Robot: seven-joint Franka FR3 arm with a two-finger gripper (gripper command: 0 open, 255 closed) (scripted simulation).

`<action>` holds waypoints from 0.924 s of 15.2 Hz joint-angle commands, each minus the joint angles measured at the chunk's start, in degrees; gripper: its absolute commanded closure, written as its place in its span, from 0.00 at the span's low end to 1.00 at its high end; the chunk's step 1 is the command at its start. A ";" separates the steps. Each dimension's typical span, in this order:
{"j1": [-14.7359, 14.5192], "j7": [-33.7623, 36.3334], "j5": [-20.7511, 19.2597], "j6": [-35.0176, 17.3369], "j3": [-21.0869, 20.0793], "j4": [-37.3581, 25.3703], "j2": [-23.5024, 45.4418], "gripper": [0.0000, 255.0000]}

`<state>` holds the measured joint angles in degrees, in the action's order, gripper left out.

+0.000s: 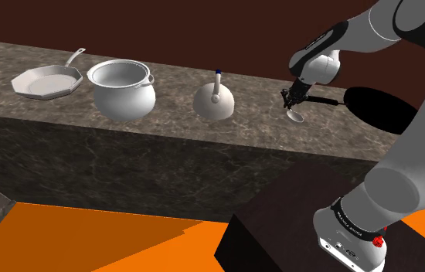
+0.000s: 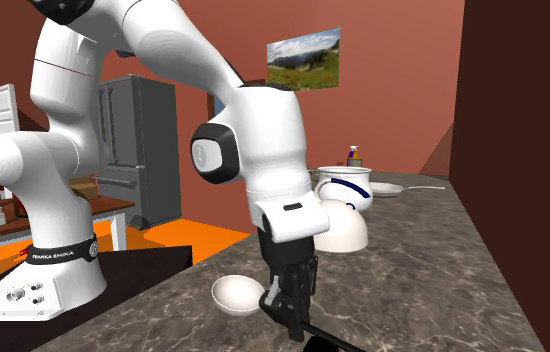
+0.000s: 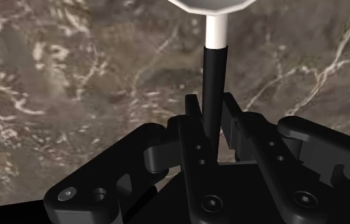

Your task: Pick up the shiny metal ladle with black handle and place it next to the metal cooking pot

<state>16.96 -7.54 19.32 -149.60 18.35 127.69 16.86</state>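
Note:
The ladle has a pale rounded bowl (image 1: 297, 117) and a thin black handle (image 3: 213, 70). It lies low over the marble counter (image 1: 172, 85) at the shoulder view's right end. My gripper (image 1: 288, 100) is shut on the handle just behind the bowl. In the wrist view the black fingers (image 3: 193, 121) clasp the handle, with the bowl (image 3: 213, 5) beyond them. The second exterior view shows the gripper (image 2: 288, 295) beside the bowl (image 2: 237, 294). The metal cooking pot (image 1: 122, 87) stands far off toward the shoulder view's left. I cannot tell whether the bowl touches the counter.
A pale frying pan (image 1: 47, 80) lies left of the pot. A white domed vessel with a blue knob (image 1: 213, 100) stands between the pot and the ladle. A black pan (image 1: 379, 107) sits to the right of the gripper. The counter's front edge drops to an orange floor (image 1: 87, 232).

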 commanded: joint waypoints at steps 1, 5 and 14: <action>-0.10 0.03 0.03 0.01 -0.13 0.01 0.09 1.00; -0.12 0.06 -0.05 0.02 -0.08 0.14 -0.06 1.00; -1.36 3.33 -4.26 4.98 1.82 -0.44 -4.91 1.00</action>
<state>15.73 -4.60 15.62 -145.28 19.94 127.26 12.64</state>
